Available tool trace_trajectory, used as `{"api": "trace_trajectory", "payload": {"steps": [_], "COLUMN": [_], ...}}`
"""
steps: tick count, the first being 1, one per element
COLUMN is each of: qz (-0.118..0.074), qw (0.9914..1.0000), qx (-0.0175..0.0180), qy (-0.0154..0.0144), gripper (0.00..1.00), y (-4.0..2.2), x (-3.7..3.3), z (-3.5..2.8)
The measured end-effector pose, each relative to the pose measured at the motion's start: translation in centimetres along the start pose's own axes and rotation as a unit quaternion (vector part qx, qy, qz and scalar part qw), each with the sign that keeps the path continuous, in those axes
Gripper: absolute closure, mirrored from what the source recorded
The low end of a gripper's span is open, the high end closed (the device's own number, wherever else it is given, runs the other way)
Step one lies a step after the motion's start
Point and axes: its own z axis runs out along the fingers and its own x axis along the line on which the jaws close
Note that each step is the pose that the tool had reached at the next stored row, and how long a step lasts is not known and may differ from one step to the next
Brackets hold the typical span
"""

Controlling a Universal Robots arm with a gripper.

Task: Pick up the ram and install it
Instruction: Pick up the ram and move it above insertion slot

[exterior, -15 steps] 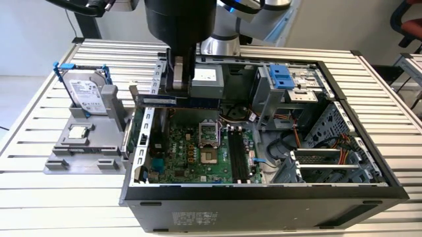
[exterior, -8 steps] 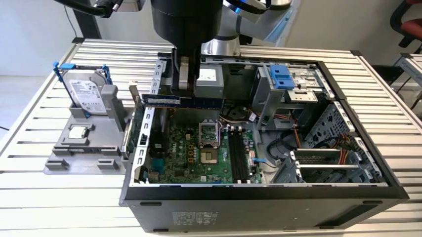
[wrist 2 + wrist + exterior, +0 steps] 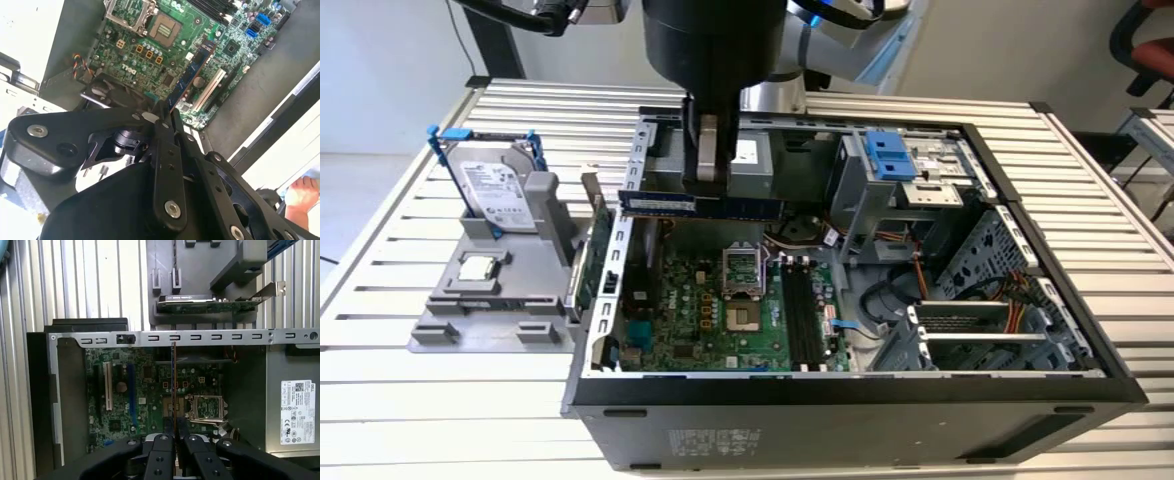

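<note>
The tool (image 3: 707,188) is closed on the ram (image 3: 700,206) and grips it at the middle of its long upper edge. In the exterior view the ram hangs level in the air above the open computer case (image 3: 854,385), over the green motherboard (image 3: 707,320), and does not touch it. In both wrist views the stick comes out straight from between the two pressed fingers (image 3: 162,452), with the board below it. On the slatted counter (image 3: 400,400), at the exterior view's left of the case, a grey stand (image 3: 494,320) carries the hard drive (image 3: 494,185) and a small silver processor chip (image 3: 478,267).
</note>
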Motion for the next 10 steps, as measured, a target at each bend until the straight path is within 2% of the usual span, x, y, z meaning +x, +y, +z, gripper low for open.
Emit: {"api": "trace_trajectory", "payload": {"steps": [4,10], "qz": [0.000,0.000], "qw": [1.00000,1.00000], "qx": [0.0000,0.0000], "qy": [0.0000,0.0000], "gripper": [1.00,1.00], "y": [-0.81,-2.39], "x": [-0.05,-0.14], "z": [0.00,-0.01]}}
